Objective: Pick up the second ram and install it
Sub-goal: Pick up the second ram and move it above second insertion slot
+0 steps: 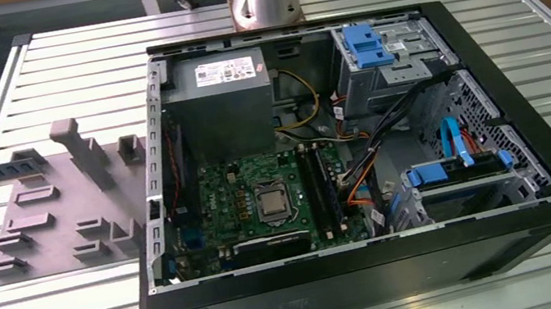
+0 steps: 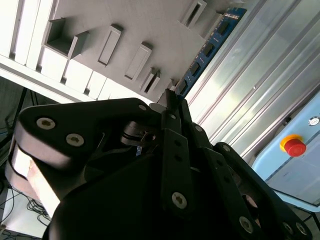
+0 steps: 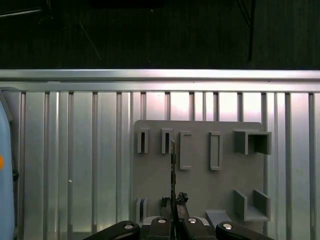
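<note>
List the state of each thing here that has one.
Long flat blue memory stick with black chips: gripped at one end, not yet installed.
Black gripper: shut on the stick.
Black metal computer case: on its side, panel off, interior exposed.
Red mushroom button on yellow base: pressed or not, cannot tell.

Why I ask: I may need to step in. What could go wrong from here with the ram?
The end effector grips the ram by one end, most of it sticking out; it might tilt or slip in transit.
The ram is by the raised holders of the plate and may snag one.
In the case, cables lie right beside the slots and could foul insertion.
</note>
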You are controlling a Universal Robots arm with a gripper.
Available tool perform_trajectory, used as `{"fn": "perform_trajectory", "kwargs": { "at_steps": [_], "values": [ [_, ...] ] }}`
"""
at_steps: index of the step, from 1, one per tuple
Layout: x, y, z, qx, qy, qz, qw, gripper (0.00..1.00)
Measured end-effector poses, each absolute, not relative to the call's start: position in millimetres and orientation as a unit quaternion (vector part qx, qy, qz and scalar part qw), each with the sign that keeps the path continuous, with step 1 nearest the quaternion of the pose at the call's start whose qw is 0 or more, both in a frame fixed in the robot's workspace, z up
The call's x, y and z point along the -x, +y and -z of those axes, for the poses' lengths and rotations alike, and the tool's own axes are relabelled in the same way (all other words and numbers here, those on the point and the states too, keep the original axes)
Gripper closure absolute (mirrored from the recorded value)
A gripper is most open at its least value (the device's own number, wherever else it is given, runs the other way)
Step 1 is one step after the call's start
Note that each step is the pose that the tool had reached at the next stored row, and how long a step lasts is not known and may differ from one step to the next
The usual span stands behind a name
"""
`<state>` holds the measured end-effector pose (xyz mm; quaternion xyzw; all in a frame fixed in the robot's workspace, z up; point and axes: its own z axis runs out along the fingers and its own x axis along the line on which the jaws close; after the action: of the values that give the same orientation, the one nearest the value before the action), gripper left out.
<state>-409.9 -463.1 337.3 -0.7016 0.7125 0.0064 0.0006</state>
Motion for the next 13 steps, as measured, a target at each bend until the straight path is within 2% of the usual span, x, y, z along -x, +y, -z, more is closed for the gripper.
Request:
{"fn": "perform_trajectory", "kwargs": {
  "at_steps": [13],
  "values": [
    [409.9, -463.0, -341.8, 0.702, 0.713, -0.006, 0.001, 0.86]
  ]
}}
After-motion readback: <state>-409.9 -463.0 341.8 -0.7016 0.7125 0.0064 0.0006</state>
